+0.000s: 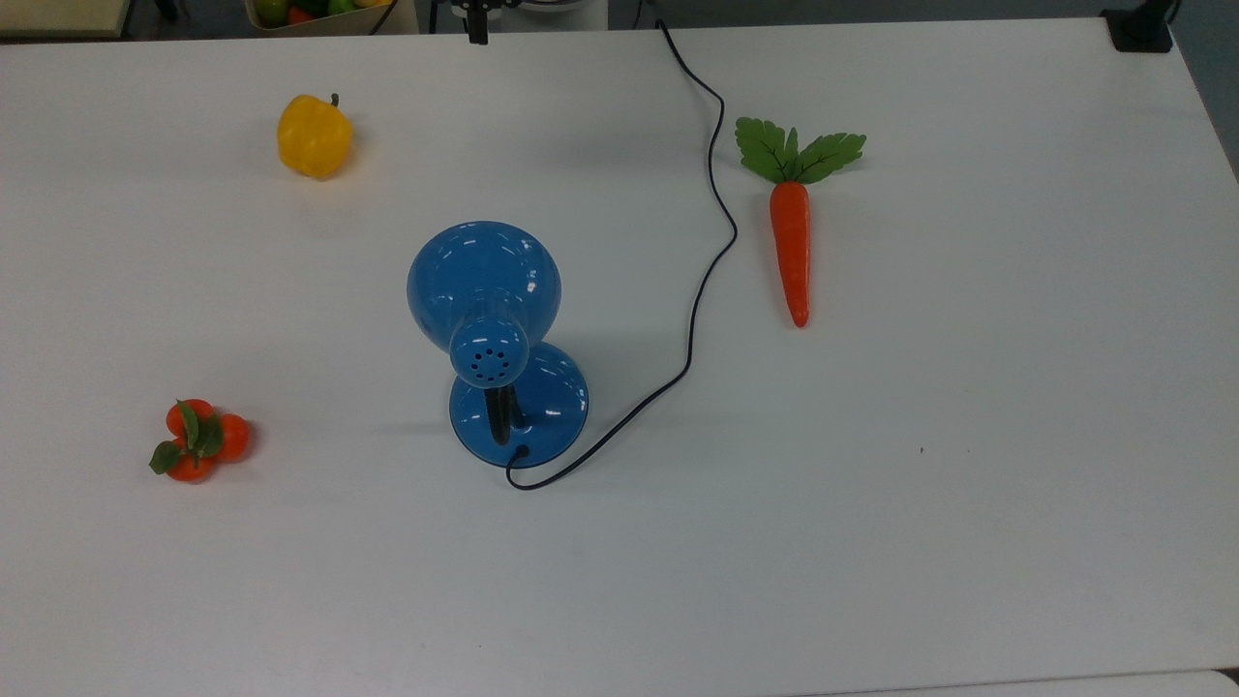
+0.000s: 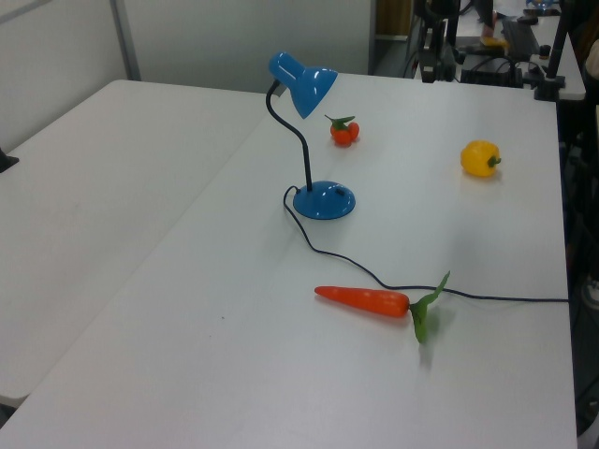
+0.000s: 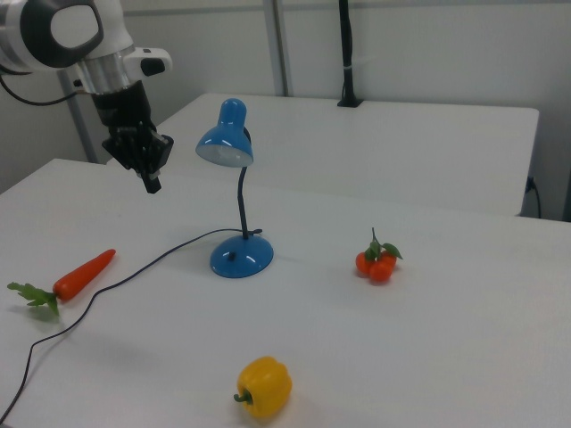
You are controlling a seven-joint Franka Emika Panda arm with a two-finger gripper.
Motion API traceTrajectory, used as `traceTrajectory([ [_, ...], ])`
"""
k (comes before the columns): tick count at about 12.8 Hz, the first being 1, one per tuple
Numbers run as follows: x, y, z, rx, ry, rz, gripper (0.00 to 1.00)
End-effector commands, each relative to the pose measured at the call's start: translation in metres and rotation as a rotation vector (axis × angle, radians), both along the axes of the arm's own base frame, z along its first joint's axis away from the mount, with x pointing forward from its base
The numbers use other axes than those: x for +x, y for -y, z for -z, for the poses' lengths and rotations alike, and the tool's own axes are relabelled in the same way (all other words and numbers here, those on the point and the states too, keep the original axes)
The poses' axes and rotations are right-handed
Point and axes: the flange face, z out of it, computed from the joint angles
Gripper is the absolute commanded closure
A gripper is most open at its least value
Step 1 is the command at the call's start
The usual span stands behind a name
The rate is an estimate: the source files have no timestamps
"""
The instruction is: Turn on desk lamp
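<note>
A big white table (image 2: 234, 374) stands beside another white table (image 2: 84, 215), with a pale wall (image 3: 428, 45) behind.

The top view looks straight down on the worktop (image 1: 968, 484), the claw (image 1: 476, 29) at its upper edge. The left and right views look obliquely from opposite sides, farther back; the claw (image 3: 150, 178) hangs at the right view's left. All share the desk lamp (image 1: 484, 290) beyond the claw.

- The desk lamp (image 3: 237, 192) is stood upright on the table (image 3: 428, 339), unlit.
- The hand (image 3: 150, 181) is held above the table, at the right view's left of the shade.
</note>
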Motion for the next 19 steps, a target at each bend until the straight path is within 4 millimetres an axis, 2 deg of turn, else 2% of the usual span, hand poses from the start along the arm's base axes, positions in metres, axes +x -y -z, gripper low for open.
traceTrajectory([
  [1,-0.004,0.004,0.002,0.01,-0.02,-0.002,1.0],
  [3,-0.003,0.005,0.012,0.01,-0.031,-0.004,1.0],
  [5,0.004,0.011,0.037,0.011,-0.027,0.001,1.0],
  [7,0.01,0.019,0.054,0.012,-0.011,0.011,1.0],
  [11,0.033,0.018,0.105,0.014,0.013,0.01,1.0],
  [13,0.044,0.017,0.137,0.015,0.025,0.006,1.0],
  [16,0.048,0.016,0.169,0.023,0.083,-0.003,1.0],
  [19,0.064,0.013,0.2,0.027,0.125,-0.012,1.0],
])
